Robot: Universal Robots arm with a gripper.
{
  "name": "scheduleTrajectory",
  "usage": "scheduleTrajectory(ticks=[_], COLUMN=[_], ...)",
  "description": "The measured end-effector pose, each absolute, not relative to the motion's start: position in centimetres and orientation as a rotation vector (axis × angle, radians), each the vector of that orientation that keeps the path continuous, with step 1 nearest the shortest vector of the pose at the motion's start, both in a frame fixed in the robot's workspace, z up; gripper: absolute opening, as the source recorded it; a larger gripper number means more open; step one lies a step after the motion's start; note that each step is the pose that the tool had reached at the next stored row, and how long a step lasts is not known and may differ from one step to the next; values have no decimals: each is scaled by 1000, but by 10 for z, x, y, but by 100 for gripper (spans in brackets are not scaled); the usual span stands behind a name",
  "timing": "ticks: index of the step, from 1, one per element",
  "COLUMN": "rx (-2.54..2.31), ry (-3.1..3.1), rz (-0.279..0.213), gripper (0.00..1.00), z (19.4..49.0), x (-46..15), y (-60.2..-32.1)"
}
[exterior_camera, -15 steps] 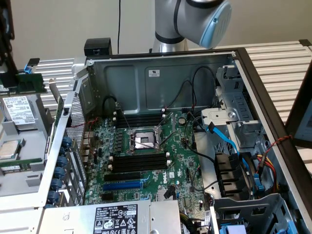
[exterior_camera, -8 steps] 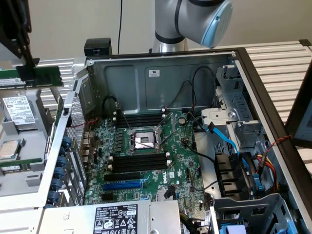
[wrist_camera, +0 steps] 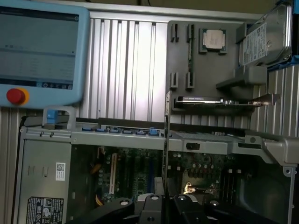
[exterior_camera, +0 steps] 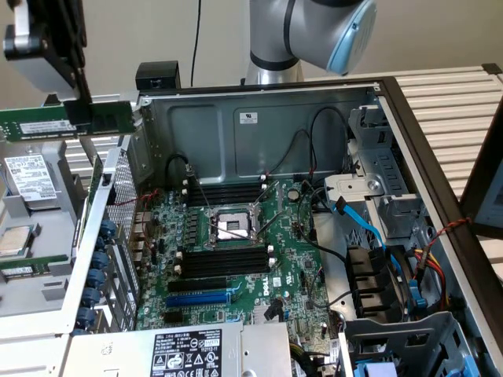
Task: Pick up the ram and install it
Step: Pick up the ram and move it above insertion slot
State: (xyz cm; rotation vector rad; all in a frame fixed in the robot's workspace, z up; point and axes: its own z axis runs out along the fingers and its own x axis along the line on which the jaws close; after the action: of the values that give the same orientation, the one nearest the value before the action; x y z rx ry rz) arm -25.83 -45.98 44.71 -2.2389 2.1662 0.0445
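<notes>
My gripper [exterior_camera: 78, 108] is shut on the ram [exterior_camera: 47, 123], a dark green stick with a white label. It hangs level in the air at the exterior view's upper left, above the parts tray and outside the open computer case. Seen edge-on from the wrist, the ram [wrist_camera: 167, 140] is a thin line running out from between the black fingers [wrist_camera: 187, 205]. Below it lies the motherboard [exterior_camera: 291, 267], whose black memory slots [exterior_camera: 224, 263] with white end clips flank the CPU socket [exterior_camera: 233, 226].
A grey parts tray [exterior_camera: 23, 298] holds a hard drive [exterior_camera: 31, 182], a CPU [exterior_camera: 14, 239] and another green stick [exterior_camera: 31, 265]. The case wall [exterior_camera: 110, 204] stands between tray and board. A teach pendant [wrist_camera: 39, 51] lies on the table. A blue expansion slot [exterior_camera: 196, 299] and cables [exterior_camera: 369, 228] sit inside the case.
</notes>
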Motion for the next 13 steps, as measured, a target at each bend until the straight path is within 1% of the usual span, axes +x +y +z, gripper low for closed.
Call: scheduleTrajectory(ticks=[9,13], rx=[-2240,-2240], ry=[2165,2165], rz=[45,45], gripper=[14,14], z=[447,446], x=[-217,-207], y=[-458,-446])
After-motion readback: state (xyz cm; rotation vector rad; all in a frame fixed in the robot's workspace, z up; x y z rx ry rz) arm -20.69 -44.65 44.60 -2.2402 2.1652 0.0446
